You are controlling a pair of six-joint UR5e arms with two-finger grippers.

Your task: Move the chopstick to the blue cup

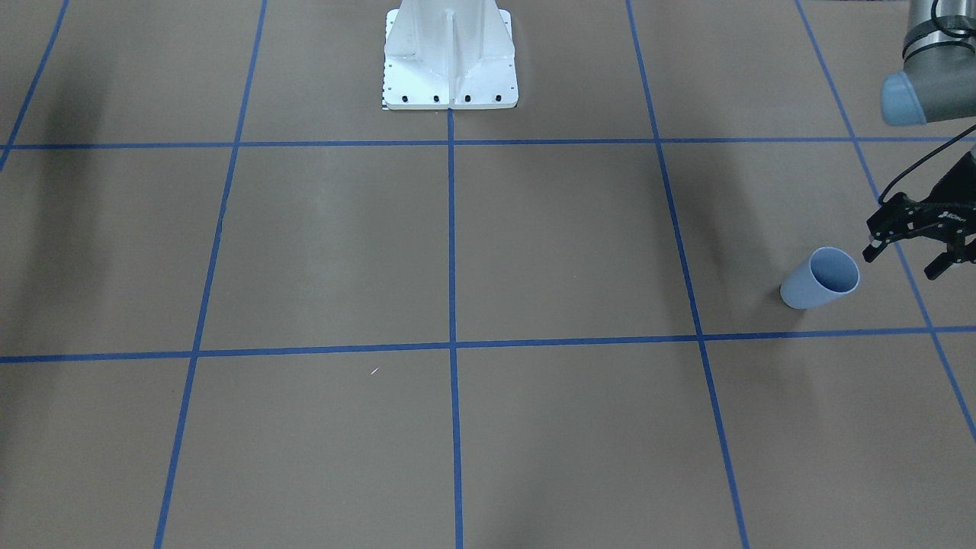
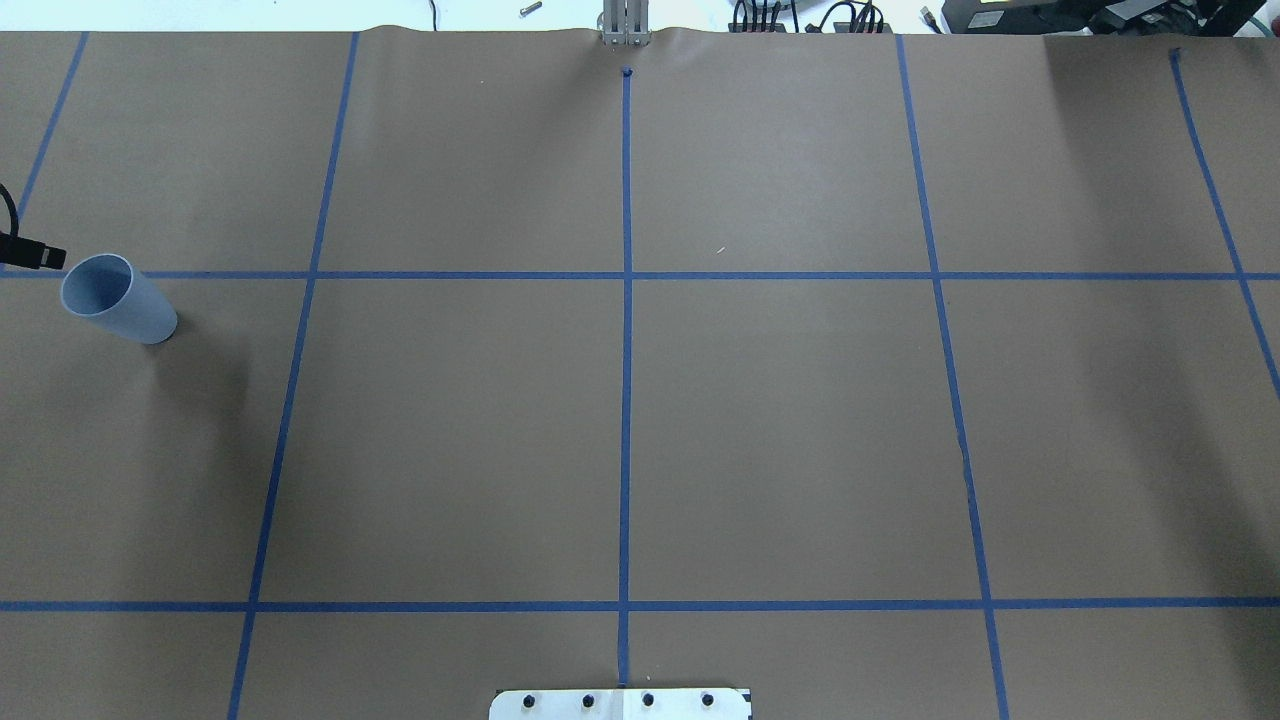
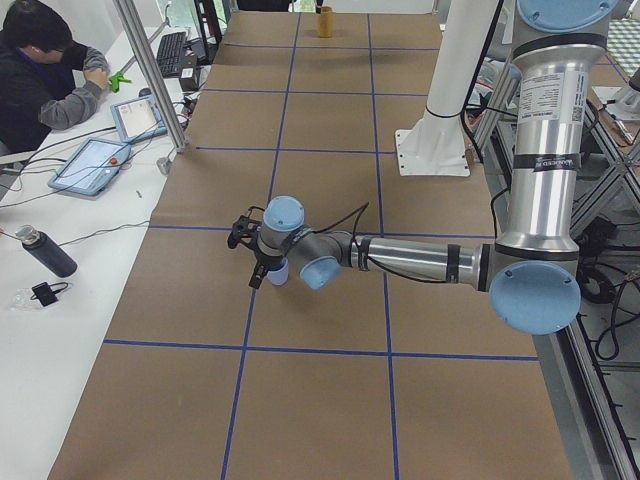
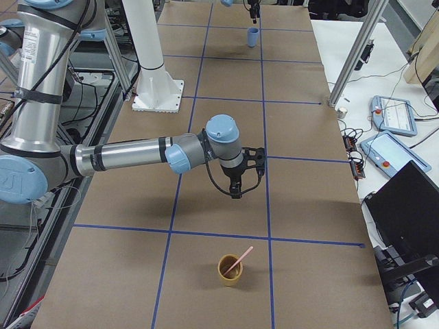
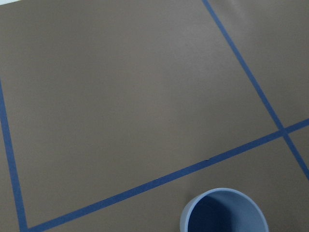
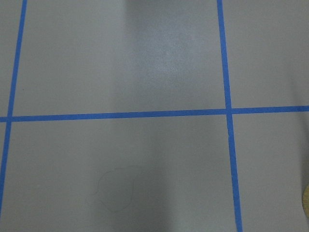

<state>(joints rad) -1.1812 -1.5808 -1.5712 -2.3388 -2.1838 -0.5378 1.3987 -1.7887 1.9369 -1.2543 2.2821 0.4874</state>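
Note:
The blue cup (image 1: 820,278) stands upright near the table's left end and looks empty; it also shows in the overhead view (image 2: 115,300) and the left wrist view (image 5: 224,215). My left gripper (image 1: 907,258) hovers just beside and above its rim, open and empty. The pale pink chopstick (image 4: 239,260) leans in a brown-yellow cup (image 4: 230,269) at the table's other end. My right gripper (image 4: 236,185) points down over bare table, short of that cup. It shows in the exterior right view, and it is open.
The white robot pedestal (image 1: 450,61) stands at the table's back middle. Blue tape lines (image 2: 626,300) grid the brown table. A person (image 3: 45,70) sits at a side table with tablets (image 3: 90,165) and a bottle (image 3: 45,253).

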